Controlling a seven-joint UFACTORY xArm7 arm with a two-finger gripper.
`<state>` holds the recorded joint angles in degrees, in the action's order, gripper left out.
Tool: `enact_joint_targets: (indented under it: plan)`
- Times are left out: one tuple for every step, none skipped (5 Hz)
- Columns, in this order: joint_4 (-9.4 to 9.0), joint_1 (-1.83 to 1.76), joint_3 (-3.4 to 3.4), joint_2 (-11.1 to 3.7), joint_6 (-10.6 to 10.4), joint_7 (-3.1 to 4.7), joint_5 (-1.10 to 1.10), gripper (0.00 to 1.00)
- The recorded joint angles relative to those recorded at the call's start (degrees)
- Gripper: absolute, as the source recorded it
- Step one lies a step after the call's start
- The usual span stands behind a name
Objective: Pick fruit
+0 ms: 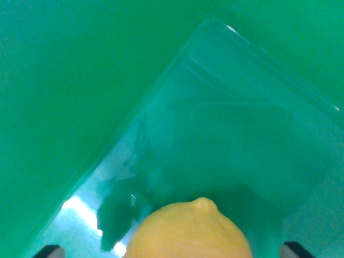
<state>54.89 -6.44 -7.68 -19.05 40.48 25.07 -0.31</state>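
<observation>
A yellow lemon (188, 231), its nub pointing up the picture, fills the bottom middle of the wrist view. It sits over the floor of a clear plastic tray (252, 70) and casts a dark shadow to its left. My gripper (172, 250) straddles it. One dark fingertip (49, 250) shows at the bottom left corner and the other fingertip (296, 249) at the bottom right. Both stand well apart from the lemon's sides, so the gripper is open. The lemon's lower half is cut off by the frame edge.
The tray lies at an angle on a green surface (64, 80); its rim runs from the bottom left up to a rounded corner near the top middle, then down to the right. Bright glare spots sit on the tray floor at the lower left.
</observation>
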Motion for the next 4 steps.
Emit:
enact_joint_targets:
  plan:
    - [0.00,0.00,0.00,0.00,0.0,0.00,0.00,0.00]
    - [0.00,0.00,0.00,0.00,0.0,0.00,0.00,1.00]
    - [0.00,0.00,0.00,0.00,0.0,0.00,0.00,1.00]
    - [0.00,0.00,0.00,0.00,0.0,0.00,0.00,1.00]
